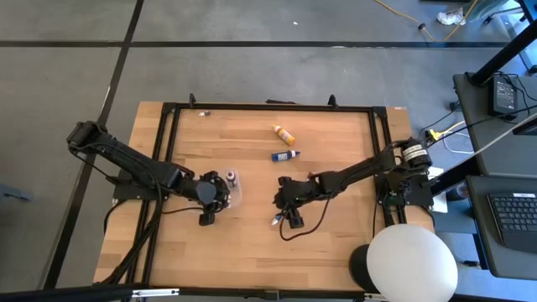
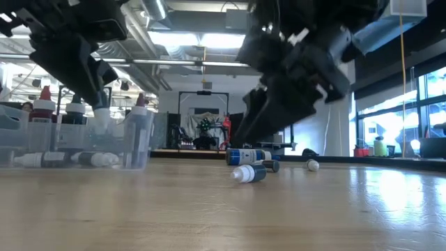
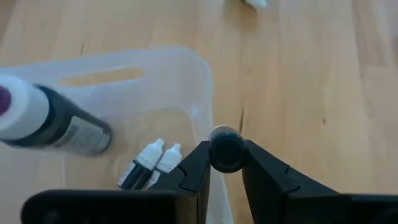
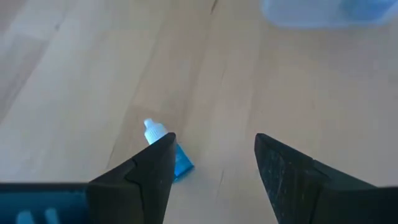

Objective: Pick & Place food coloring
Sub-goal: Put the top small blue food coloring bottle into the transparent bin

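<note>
The small blue plastic dropper bottle with a white cap (image 4: 173, 155) lies on its side on the wooden table (image 1: 327, 243), partly under 1 finger of the right gripper (image 4: 211, 165), whose jaws stand apart and empty. It looks light, stiff and prone to roll, so take it across the body. The left gripper (image 3: 225, 163), reaching low over the clear plastic rectangular tray (image 3: 186, 74) left of centre, pinches what seems a dark bottle (image 3: 226, 149) with a white cap.
</note>
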{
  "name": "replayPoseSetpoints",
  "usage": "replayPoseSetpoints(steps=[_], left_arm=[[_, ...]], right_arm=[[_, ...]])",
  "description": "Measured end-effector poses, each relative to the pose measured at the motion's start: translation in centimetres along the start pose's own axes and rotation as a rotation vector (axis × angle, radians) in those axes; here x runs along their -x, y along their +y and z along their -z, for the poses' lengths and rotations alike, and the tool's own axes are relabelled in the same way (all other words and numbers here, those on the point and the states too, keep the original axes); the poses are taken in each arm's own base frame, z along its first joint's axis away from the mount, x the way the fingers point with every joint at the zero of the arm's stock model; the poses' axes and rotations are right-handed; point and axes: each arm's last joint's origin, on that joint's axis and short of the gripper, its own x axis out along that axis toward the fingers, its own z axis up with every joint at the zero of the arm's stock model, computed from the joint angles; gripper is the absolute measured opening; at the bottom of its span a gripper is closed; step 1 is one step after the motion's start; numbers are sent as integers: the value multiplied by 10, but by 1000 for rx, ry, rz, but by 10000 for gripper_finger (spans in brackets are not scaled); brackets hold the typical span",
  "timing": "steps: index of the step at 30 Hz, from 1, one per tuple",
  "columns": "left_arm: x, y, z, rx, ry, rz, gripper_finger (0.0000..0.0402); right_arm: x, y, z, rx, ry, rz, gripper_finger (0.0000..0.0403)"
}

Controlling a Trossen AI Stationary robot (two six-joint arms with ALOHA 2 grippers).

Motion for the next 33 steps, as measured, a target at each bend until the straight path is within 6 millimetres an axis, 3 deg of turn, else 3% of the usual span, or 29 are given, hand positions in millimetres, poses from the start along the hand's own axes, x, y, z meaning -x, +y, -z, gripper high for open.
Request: replayPoseSetpoints(steps=[6, 27, 33], left_arm=[[-2, 2, 1, 2, -3, -64, 87], [11, 5, -2, -15, -73, -86, 76], [11, 11, 7, 30, -8, -193, 79]], right_arm=[[-15, 1, 10, -7, 39, -57, 220], [-15, 2, 11, -2, 42, -77, 220], [-15, 2, 10, -3, 41, -77, 220]])
